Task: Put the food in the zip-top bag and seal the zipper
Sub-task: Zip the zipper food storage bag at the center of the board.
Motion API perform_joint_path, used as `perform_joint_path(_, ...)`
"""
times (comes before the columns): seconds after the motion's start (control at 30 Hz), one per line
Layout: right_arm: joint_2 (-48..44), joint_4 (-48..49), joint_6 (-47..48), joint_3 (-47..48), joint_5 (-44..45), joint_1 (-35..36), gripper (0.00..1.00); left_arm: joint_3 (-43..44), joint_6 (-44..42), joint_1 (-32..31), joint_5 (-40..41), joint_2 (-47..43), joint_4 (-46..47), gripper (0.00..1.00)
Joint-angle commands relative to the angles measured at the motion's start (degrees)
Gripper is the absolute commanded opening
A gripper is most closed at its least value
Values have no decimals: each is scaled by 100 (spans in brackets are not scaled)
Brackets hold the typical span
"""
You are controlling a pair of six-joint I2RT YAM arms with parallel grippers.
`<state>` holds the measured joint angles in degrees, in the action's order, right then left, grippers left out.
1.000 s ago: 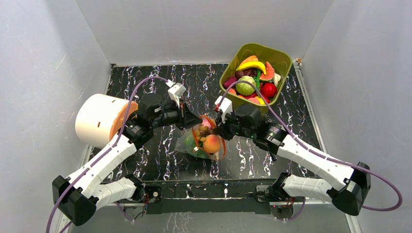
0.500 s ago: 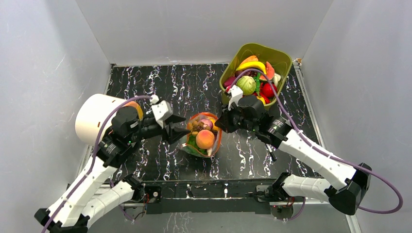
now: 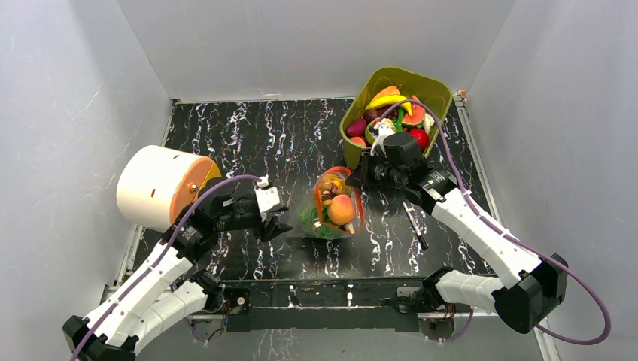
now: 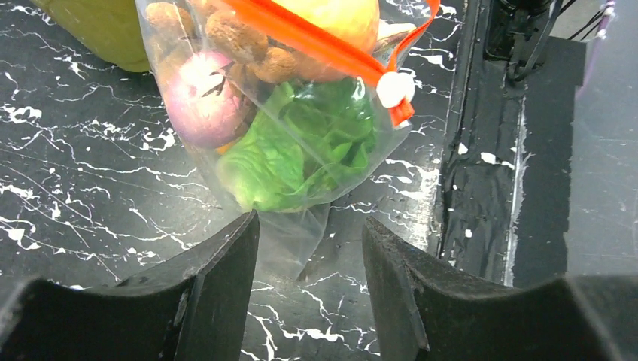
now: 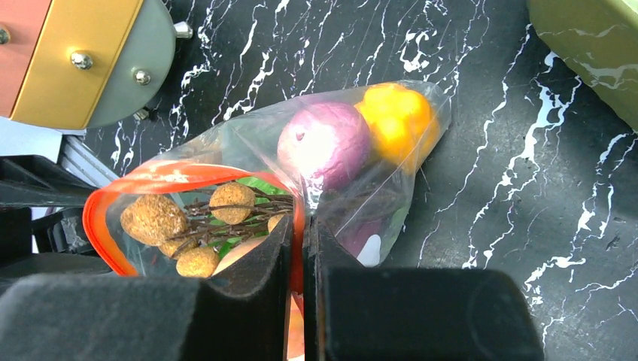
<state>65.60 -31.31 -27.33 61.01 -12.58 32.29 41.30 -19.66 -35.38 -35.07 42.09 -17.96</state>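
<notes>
Tool on the left arm (image 3: pixel 280 226) sits well above the black, white-veined marble desk (image 3: pixel 248 135), just right of a white cylinder with an orange end face (image 3: pixel 154 184). Its two dark fingers (image 4: pixel 226 263) stand apart with nothing gripped. In the left wrist view a limp clear corner of the crinkly clear plastic zip-top bag (image 3: pixel 335 214) reaches the gap between them, though I cannot tell whether it touches either one.

That bag hangs above the desk between the two arms, already loaded. A green leafy lettuce (image 4: pixel 301 150) fills its lower part, with a round purple toy vegetable (image 4: pixel 199 98) beside it and brown knobbly pieces (image 4: pixel 233 34) above. A peach-coloured fruit (image 3: pixel 342 208) sits near the mouth, and a yellow-orange piece (image 5: pixel 395 116) is pressed into the far corner. The thin orange-red zipper strip (image 4: pixel 323 45) is unsealed: the right wrist view shows it curving into an open loop. Its small white slider tab (image 4: pixel 395 89) is at one end.

The right tool (image 3: pixel 361 174) is clamped on that strip at the rim, fingers (image 5: pixel 256 263) pinched together around it.

Farther right, at the back, stands an olive-green plastic tub (image 3: pixel 436 90) heaped with more toy fruit.
</notes>
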Motion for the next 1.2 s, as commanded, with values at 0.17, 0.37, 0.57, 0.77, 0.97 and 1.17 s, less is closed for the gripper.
perform_joint_path(0.17,-123,393,-202,140,-81,-13,0,-337,-178,-13,-922,45,1045,52)
perform_joint_path(0.37,-115,493,-219,49,-81,-43,0,-889,680,-124,-836,-184,2331,52)
perform_joint_path(0.57,-105,545,-229,16,-87,-73,0,-1169,880,-435,-316,-159,2755,53)
perform_joint_path(0.77,-99,553,-233,0,-87,-127,0,-1406,1072,-688,187,50,3245,55)
perform_joint_path(0.97,-78,521,-211,24,-87,-175,0,-1533,989,-791,307,103,3522,56)
perform_joint_path(1.17,-57,568,-252,18,-109,-198,0,-1722,1086,-869,353,227,3966,55)
